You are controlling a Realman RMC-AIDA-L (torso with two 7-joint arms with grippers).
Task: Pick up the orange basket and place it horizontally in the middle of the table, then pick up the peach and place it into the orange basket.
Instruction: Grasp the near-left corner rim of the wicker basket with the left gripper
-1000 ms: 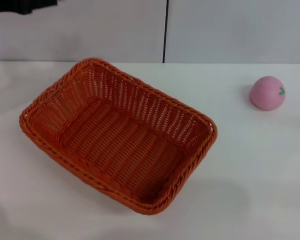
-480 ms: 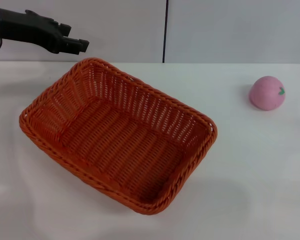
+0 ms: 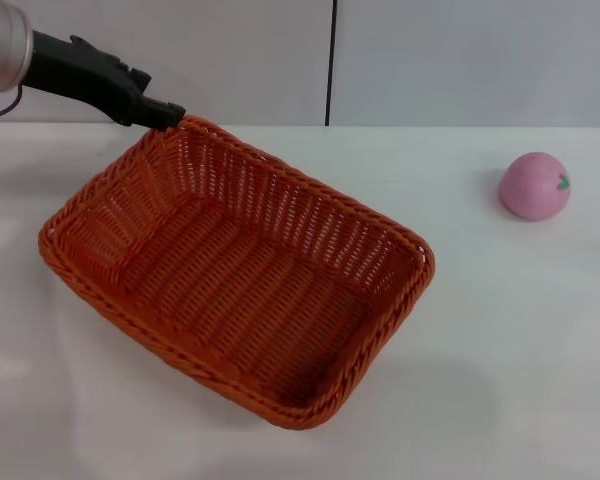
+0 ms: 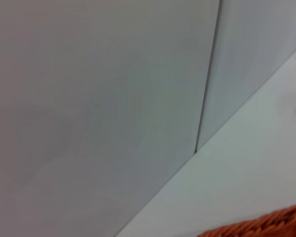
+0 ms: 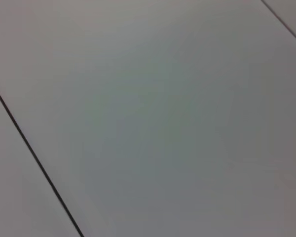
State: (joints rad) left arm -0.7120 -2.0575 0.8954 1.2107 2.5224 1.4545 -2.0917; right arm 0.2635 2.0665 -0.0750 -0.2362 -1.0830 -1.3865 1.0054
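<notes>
The orange basket point(image 3: 235, 270) lies diagonally on the white table point(image 3: 500, 330), left of centre and empty. The pink peach point(image 3: 534, 186) rests on the table at the far right, well apart from the basket. My left gripper point(image 3: 163, 113) reaches in from the upper left, its tip right at the basket's far corner rim. In the left wrist view, only a strip of the basket's braided rim point(image 4: 266, 227) shows. My right gripper is out of view.
A grey panelled wall point(image 3: 430, 60) with a dark vertical seam stands behind the table's far edge. The right wrist view shows only wall panels point(image 5: 148, 118). White tabletop lies between the basket and the peach.
The left arm came in from the upper left and has dropped toward the basket's far corner rim. Basket and peach have not moved.
</notes>
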